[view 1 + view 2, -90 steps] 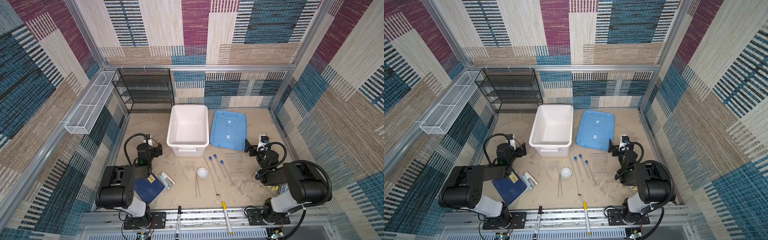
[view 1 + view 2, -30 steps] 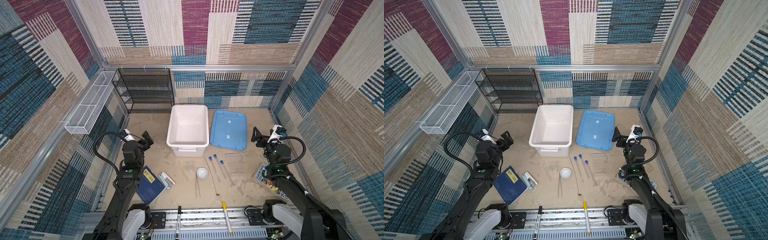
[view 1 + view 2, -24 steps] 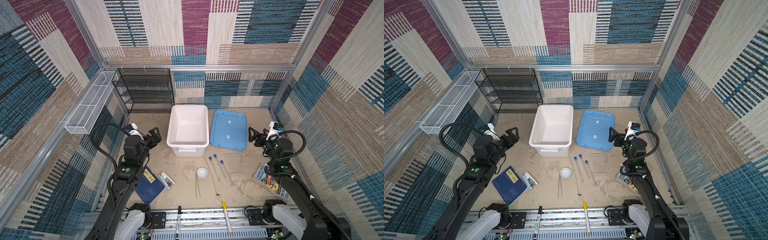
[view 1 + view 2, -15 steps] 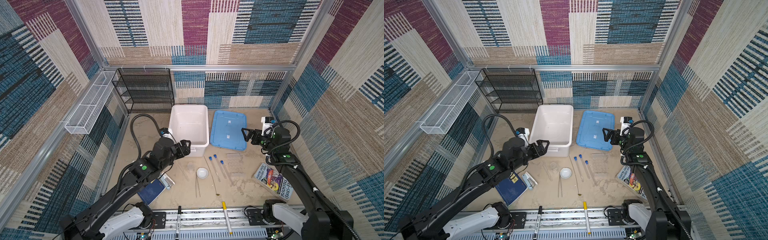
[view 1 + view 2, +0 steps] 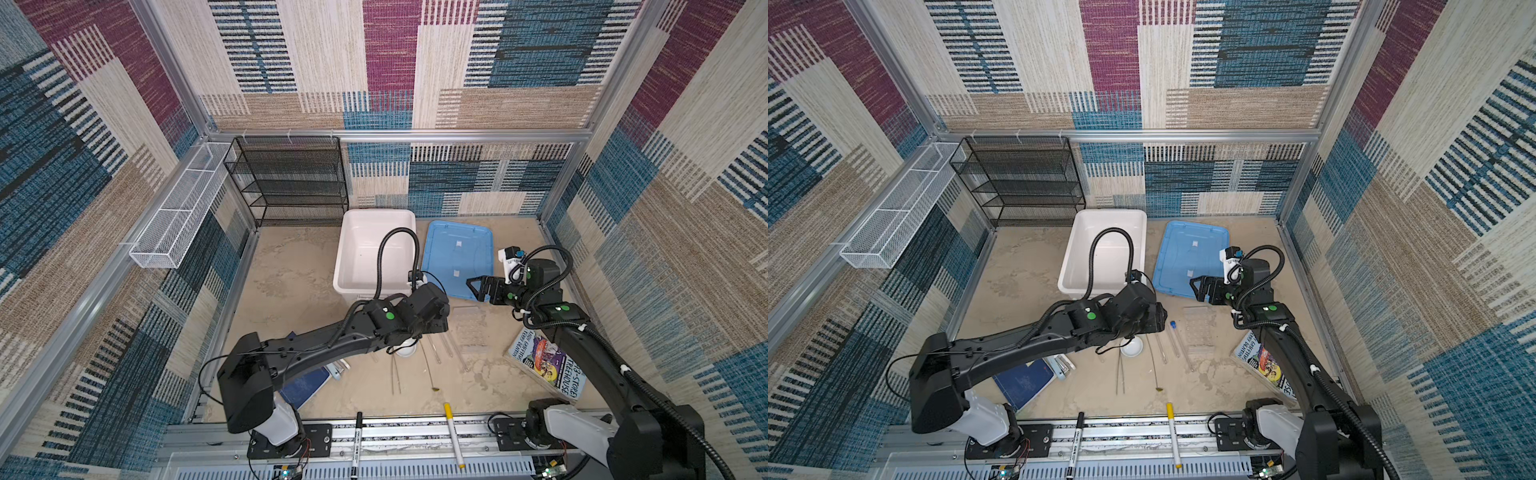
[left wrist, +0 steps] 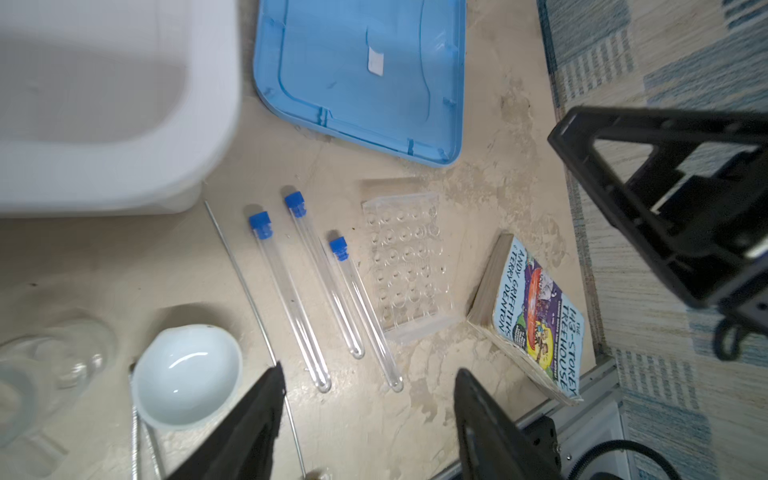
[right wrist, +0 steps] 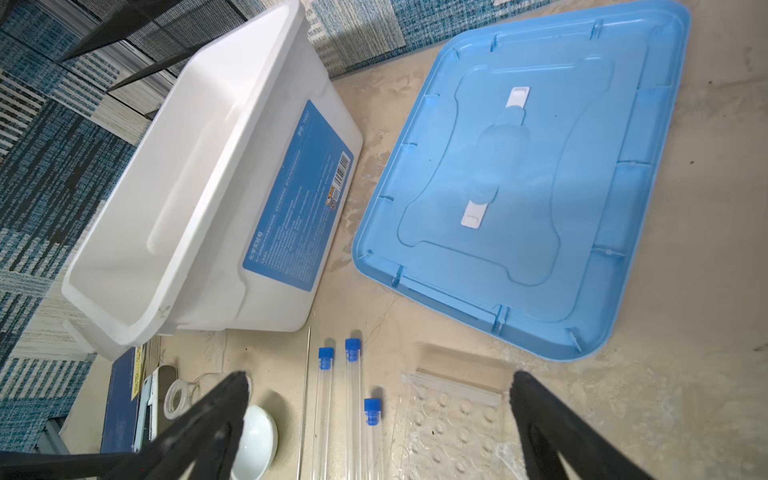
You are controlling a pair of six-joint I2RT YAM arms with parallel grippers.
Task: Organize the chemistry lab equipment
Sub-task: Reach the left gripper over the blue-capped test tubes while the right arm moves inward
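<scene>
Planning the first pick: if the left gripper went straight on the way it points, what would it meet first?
Probably the test tubes: their rounded ends lie between the left gripper's open jaws; depth unclear.

L end effector (image 6: 370, 372) jaws apart — R end effector (image 7: 379, 376) jaws wide

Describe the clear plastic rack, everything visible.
The clear plastic rack is a see-through rectangular plate with rows of round wells and a raised ledge at each short end. It lies flat on the tan table, every well empty. The shortest test tube lies close along one long side, contact unclear; the paperback book lies near the other.
</scene>
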